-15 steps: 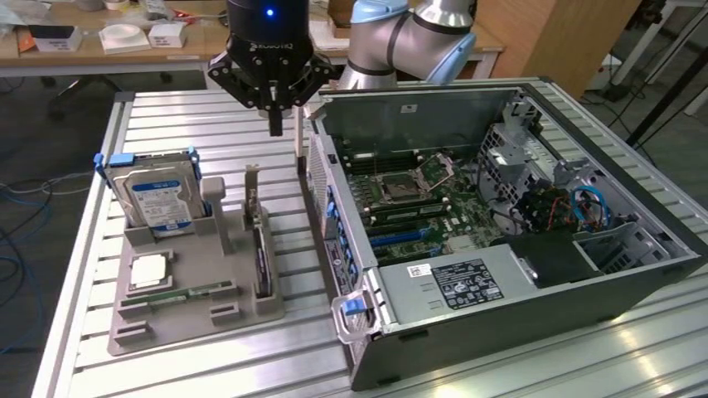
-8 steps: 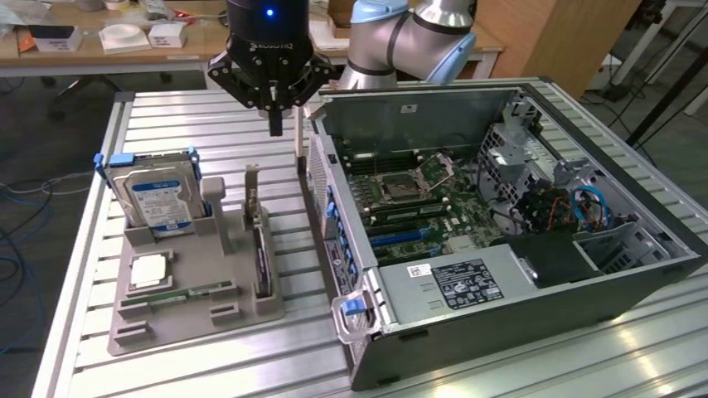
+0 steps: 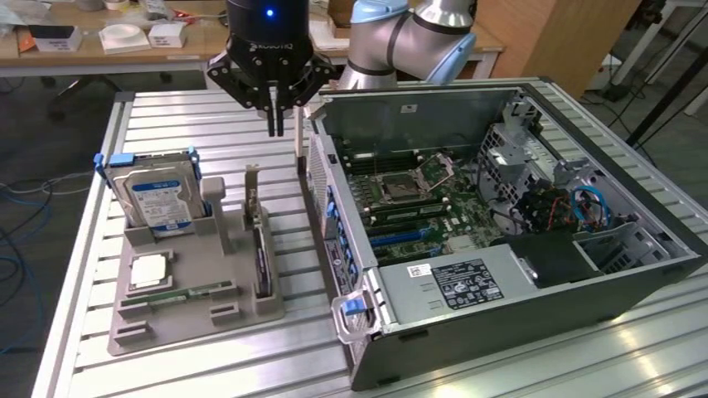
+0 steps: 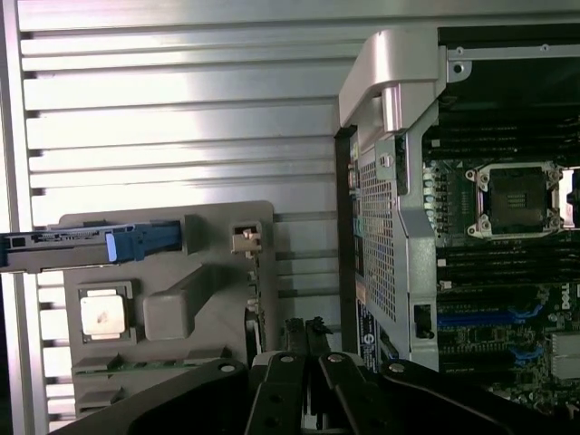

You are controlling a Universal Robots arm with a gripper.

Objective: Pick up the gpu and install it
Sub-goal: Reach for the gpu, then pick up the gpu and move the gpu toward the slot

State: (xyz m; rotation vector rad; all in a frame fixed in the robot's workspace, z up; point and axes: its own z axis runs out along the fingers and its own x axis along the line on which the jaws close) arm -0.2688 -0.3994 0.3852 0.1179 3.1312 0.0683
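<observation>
Pincer point(image 3: 272, 124) hangs pinched narrow and empty, up past the far end of the gpu point(image 3: 262, 264) standing edge-up in its gray holder point(image 3: 188, 323), so imo a clean grab means spreading wide and squaring over that thin top edge.

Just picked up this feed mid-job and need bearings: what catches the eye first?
The open computer case dominates the exterior view's right, motherboard exposed. The gripper hangs shut and empty above the slatted table, roughly between the case and the grey parts tray. In that tray the gpu stands on edge on the side nearest the case, the blue-labelled hard drive upright toward the exterior view's left.
</observation>
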